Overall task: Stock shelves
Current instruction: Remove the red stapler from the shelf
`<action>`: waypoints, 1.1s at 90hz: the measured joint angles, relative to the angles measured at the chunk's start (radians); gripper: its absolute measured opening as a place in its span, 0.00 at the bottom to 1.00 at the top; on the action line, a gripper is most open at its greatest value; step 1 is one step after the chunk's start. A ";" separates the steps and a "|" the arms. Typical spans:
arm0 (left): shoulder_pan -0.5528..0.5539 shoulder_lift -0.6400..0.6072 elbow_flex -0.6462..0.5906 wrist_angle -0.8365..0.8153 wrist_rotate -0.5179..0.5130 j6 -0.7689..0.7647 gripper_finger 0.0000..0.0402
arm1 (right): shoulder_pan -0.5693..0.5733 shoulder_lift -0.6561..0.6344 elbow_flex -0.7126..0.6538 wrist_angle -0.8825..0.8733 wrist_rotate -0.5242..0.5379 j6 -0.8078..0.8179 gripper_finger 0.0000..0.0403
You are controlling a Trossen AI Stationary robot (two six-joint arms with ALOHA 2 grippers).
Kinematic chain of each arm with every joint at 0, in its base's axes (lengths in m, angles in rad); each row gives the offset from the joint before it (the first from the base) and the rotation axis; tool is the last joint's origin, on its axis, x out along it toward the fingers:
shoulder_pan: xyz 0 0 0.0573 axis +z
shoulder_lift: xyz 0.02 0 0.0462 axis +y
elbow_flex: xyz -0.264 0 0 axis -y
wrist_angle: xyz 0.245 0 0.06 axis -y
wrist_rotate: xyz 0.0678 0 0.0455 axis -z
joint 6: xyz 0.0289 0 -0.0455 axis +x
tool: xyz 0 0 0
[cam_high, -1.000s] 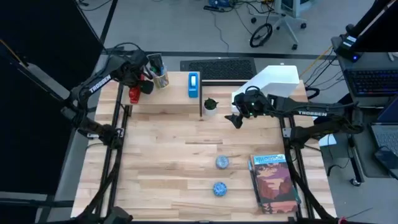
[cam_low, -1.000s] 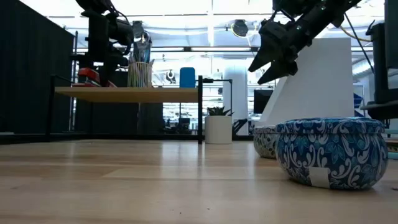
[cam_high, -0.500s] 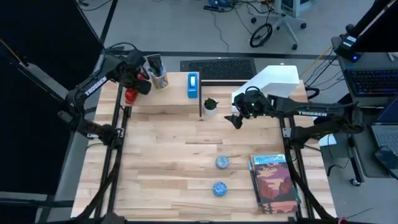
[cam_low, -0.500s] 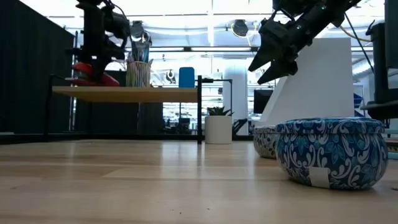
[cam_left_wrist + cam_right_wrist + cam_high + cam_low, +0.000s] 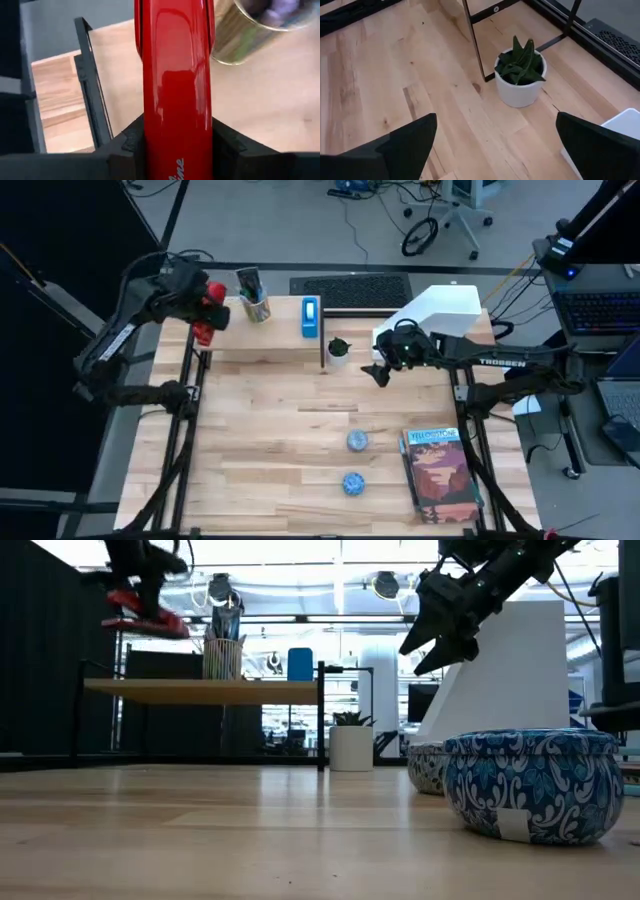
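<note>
A low light-wood plank shelf (image 5: 262, 332) on thin black legs stands at the far side of the table (image 5: 280, 450), at about eleven o'clock from its middle, its long axis running from nine to three o'clock. On the shelf stands a wire pen cup (image 5: 255, 307) holding dark pens or markers whose kinds cannot be made out. To the cup's three o'clock stands a small blue and white box (image 5: 311, 317), upright.

The left gripper (image 5: 205, 308) hangs above the shelf's nine o'clock end, its fingers clamped on a glossy red stapler (image 5: 207, 312). In the left wrist view the stapler (image 5: 176, 90) fills the middle of the frame lengthwise, its far end cut off, with white lettering too cropped to read. In the low view it (image 5: 144, 613) is lifted clear above the plank and tilted, nose down towards the cup.

A large white box-shaped file holder (image 5: 443, 312) sits at about one o'clock, partly hidden behind the right arm. The right gripper (image 5: 382, 366) hovers just beside it with its fingers spread apart and empty. Near it, off the shelf's three o'clock end, a white pot (image 5: 519, 82) holds a small spiky green plant (image 5: 521, 63).

Nearer the front lie two blue patterned round tins (image 5: 353, 462), lids on, and a Yellowstone book (image 5: 441, 474) lying flat at four o'clock.
</note>
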 joint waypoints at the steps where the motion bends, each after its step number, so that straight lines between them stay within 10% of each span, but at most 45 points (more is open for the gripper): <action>1: -0.004 -0.007 0.002 -0.008 0.005 -0.003 0.30 | 0.000 0.000 0.000 0.000 0.000 0.002 0.98; 33: -0.169 -0.156 0.018 -0.029 0.304 0.060 0.30 | 0.000 0.000 0.000 0.001 0.000 -0.015 0.98; 99: -0.915 0.150 -0.342 0.127 0.296 0.095 0.30 | 0.000 0.000 0.000 -0.006 -0.002 -0.016 0.98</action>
